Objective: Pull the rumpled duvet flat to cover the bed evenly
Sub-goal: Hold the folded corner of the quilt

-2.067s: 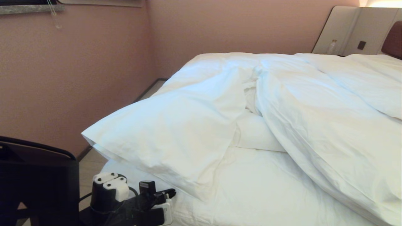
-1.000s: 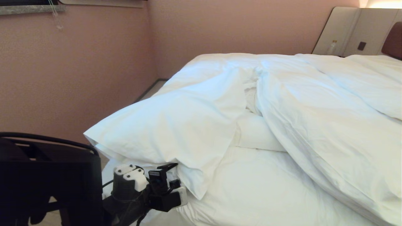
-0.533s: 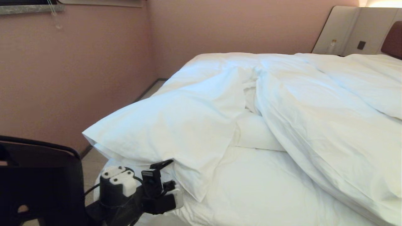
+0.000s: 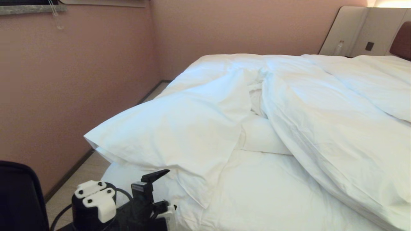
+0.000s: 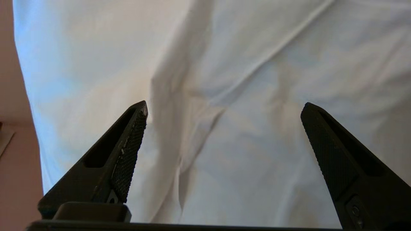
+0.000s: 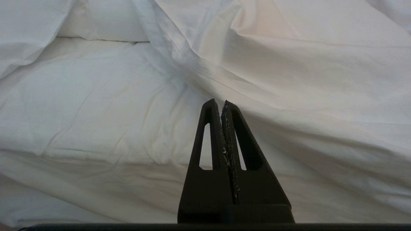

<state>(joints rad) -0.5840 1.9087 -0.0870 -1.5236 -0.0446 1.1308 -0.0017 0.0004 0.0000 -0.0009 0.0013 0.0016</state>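
A rumpled white duvet [image 4: 321, 122] lies heaped across the bed [image 4: 263, 192], its bulk running from the upper centre of the head view down to the lower right, while one folded-over flap juts out toward the left of the frame and overhangs the near corner of the mattress. The bare sheet [image 4: 257, 189] shows in the lower centre, uncovered. A beige headboard panel [image 4: 350, 32] stands at the upper right, against a pink wall [image 4: 80, 70].

The left gripper [image 4: 159, 189] sits at the lower left of the head view, just below the overhanging flap, its jaws spread wide with nothing between them; the left wrist view shows only white cloth ahead of the two dark fingers [image 5: 128, 154]. The right gripper [image 6: 222, 106] does not appear in the head view; its own camera shows the two fingers pressed together, empty, pointing at the duvet's fold where it meets the sheet.

By the look of it, the work stands at the grasping step: the left arm is lined up for a hold on the flap's edge, and no flattening has been achieved on this side. The next move seems to call for bringing the spread jaws onto the hem, pinching a firm bite of the thick cloth, then drawing it toward the foot and corner of the bed so the fold opens over the bare sheet.

No containers are in view.
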